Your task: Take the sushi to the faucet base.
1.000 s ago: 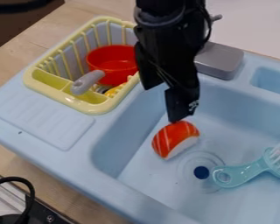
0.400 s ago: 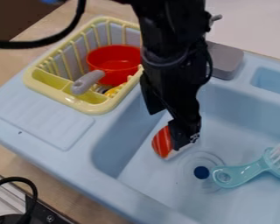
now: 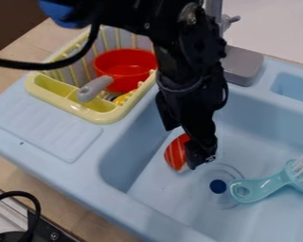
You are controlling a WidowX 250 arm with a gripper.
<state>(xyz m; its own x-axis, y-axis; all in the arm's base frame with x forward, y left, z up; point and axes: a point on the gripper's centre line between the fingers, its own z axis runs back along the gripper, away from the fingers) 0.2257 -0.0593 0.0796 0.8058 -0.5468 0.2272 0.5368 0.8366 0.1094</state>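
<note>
Orange-and-white sushi, right at my hand

Camera view: the salmon sushi lies in the blue sink basin, partly behind my hand, its uncovered part towards the picture's left. I can't tell how far open the hand is, or whether it has hold of anything. The grey faucet base sits up and right of both, so a secured sushi would need lifting clear of the wall. The yellow dish rack holds a red pot; a teal brush shares the basin.
</note>
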